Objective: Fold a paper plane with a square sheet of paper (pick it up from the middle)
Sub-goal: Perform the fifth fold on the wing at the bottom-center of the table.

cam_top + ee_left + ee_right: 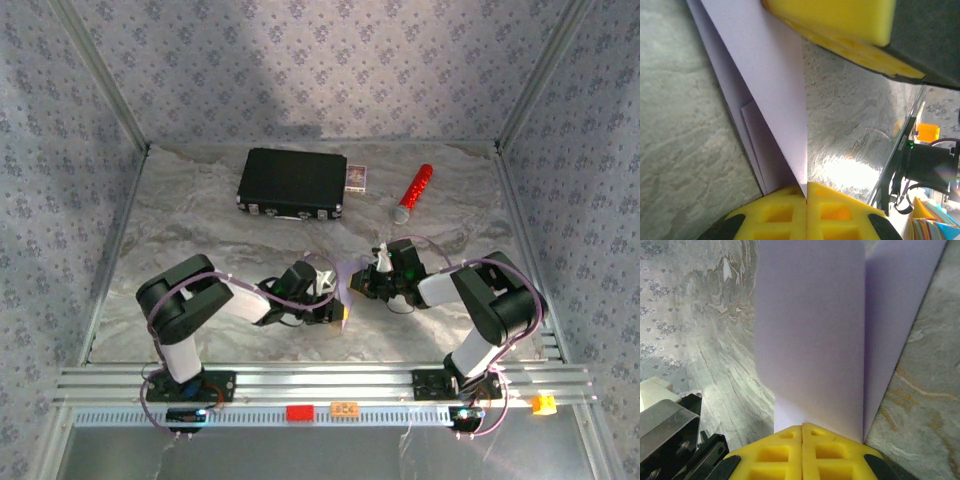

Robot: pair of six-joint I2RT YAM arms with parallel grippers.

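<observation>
The square sheet of paper (770, 75), pale lilac and folded into layers, hangs between my two grippers over the table's middle (347, 287). My left gripper (806, 192) has its yellow pads shut on one pointed corner of it. My right gripper (802, 429) is shut on another edge, with the sheet (810, 330) rising from its pads in two panels with a crease between them. From above, the left gripper (341, 313) and right gripper (364, 283) nearly meet. The right gripper's yellow fingers (840, 25) show at the top of the left wrist view. Whether the fold forms a paper plane I cannot tell.
A black case (293, 183) lies at the back, with a small card box (358, 177) beside it and a red-and-silver cylinder (413, 193) to the right. An aluminium rail (320, 380) runs along the near edge. Patterned walls close three sides. A coloured paper stack (935, 225) sits beyond the rail.
</observation>
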